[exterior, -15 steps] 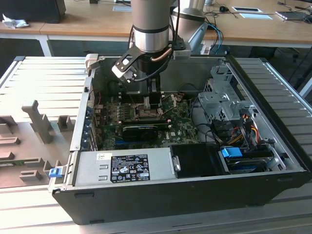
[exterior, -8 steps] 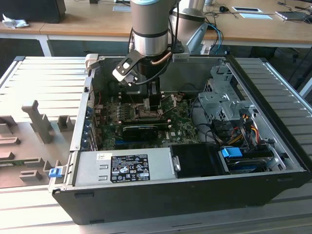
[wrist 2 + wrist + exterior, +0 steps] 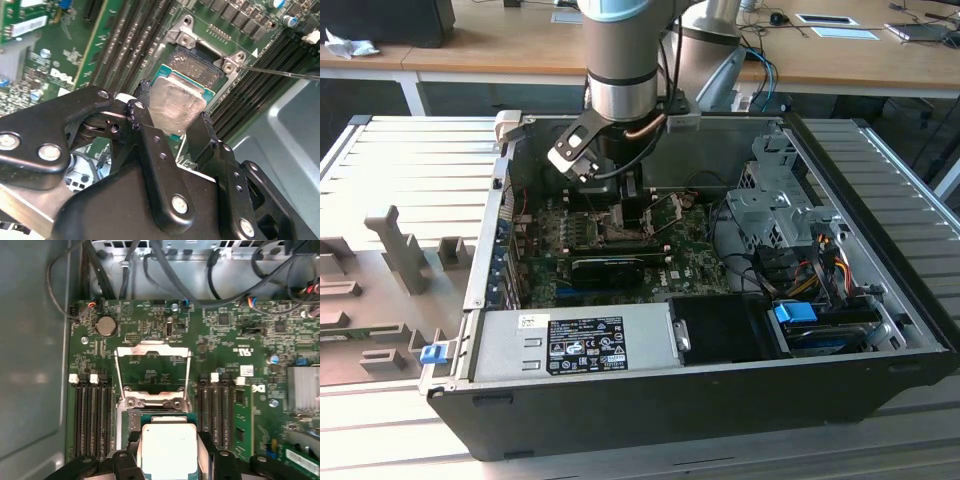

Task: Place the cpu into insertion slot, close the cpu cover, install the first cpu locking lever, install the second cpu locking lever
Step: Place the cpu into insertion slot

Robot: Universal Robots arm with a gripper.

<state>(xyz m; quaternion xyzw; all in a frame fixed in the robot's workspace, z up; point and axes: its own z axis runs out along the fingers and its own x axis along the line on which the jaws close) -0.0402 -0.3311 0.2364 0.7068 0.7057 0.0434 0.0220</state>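
Fingers [image 3: 141, 106] of the gripper [image 3: 172, 117] clamp the cpu [image 3: 177, 105] by two opposite edges, so its pale metal face points away from the motherboard [image 3: 230, 335] and its contact side is left untouched. We see the cpu held over the insertion slot [image 3: 200, 62], which sits between two banks of memory slots [image 3: 92, 415]. Part of the dark socket centre is exposed beyond the chip, so we judge the cpu not yet seated, though we cannot confirm whether it touches the slot. In the first wrist view the cpu cover [image 3: 152, 346] stands swung up at the slot edge opposite the gripper, leaving the socket free for entry from above. A thin metal rod [image 3: 280, 73], likely a locking lever, lies released beside the slot for the same reason. In the exterior view the arm [image 3: 620, 70] reaches down inside the computer case [image 3: 720, 400].
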